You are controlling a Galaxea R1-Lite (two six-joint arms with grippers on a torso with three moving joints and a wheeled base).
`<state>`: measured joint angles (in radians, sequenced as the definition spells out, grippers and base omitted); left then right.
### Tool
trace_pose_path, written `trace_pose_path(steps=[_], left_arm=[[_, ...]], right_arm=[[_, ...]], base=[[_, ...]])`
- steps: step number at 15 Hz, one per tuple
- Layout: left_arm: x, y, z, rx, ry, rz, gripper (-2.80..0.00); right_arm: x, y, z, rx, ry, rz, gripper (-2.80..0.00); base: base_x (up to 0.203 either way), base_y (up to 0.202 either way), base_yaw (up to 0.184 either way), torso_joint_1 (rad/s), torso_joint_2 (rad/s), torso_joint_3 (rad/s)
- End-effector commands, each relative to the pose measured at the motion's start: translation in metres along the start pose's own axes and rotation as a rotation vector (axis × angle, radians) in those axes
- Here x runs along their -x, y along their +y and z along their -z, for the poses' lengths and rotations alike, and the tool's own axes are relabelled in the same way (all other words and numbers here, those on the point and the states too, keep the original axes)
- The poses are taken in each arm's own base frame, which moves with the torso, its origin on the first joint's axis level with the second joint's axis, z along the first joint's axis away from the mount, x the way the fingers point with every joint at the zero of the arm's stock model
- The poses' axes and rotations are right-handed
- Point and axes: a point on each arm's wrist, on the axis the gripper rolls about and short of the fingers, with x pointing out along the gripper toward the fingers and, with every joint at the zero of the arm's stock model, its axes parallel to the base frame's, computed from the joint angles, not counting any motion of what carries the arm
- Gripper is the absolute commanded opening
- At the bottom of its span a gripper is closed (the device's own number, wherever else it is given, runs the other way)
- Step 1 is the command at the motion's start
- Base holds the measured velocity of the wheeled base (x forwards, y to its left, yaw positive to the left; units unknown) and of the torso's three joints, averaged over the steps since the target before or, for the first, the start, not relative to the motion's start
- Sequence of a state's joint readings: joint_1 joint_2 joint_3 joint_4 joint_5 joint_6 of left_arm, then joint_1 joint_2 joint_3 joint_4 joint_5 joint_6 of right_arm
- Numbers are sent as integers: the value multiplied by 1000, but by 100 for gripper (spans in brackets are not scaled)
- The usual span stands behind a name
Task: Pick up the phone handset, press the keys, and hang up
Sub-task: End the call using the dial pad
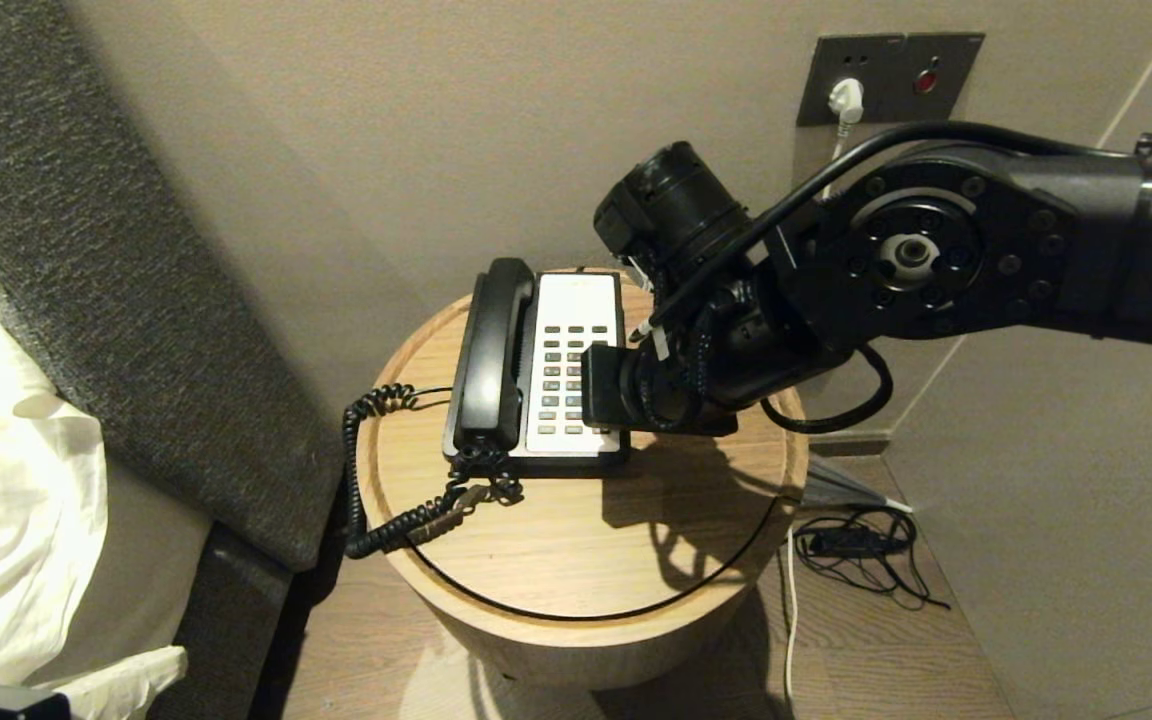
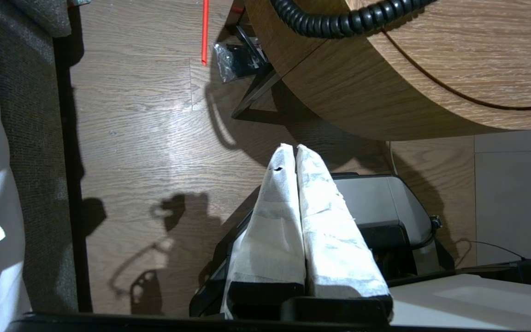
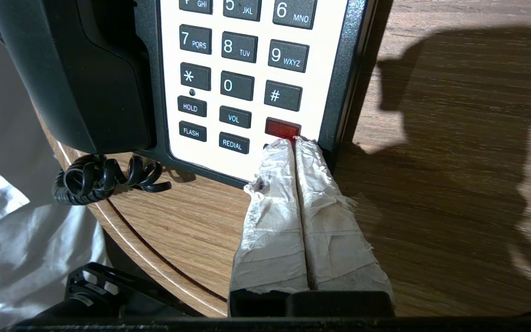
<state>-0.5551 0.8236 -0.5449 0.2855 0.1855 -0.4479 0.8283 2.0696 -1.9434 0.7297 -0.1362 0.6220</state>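
**Hidden and cut off**

The right arm (image 1: pixel 936 260) covered the phone base's (image 1: pixel 576 330) right edge and the worktop's (image 1: pixel 576 540) far right rim. In the right wrist view, the handset (image 3: pixel 76 69) and the keypad's (image 3: pixel 242 69) upper rows ran off the picture. The coiled cord (image 2: pixel 348 20) was cut by the left wrist view's edge.

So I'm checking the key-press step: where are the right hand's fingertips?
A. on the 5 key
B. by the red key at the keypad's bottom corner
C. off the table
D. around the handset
B: in the right wrist view the right hand, fingers closed together, has its tips at the red key of the phone; the handset sits in its cradle.
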Motion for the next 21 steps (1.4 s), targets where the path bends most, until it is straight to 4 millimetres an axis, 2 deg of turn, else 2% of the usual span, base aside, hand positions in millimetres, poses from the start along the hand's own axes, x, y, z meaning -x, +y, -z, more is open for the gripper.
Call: trace_pose_path(steps=[1, 12, 16, 21], left_arm=[[-1, 0, 0, 2, 3, -3, -280], [-2, 0, 1, 1, 11, -7, -280], [-2, 0, 1, 1, 9, -6, -280], [-1, 1, 2, 1, 9, -6, -280]], right_arm=[[-8, -1, 3, 6, 27, 22, -280], [15, 0, 1, -3, -2, -7, -280], [11, 8, 6, 13, 6, -25, -280], [9, 8, 6, 15, 8, -24, -280]], base=[[0, 0, 0, 0, 0, 0], [0, 0, 0, 0, 0, 0], [0, 0, 0, 0, 0, 0], [0, 0, 0, 0, 0, 0]])
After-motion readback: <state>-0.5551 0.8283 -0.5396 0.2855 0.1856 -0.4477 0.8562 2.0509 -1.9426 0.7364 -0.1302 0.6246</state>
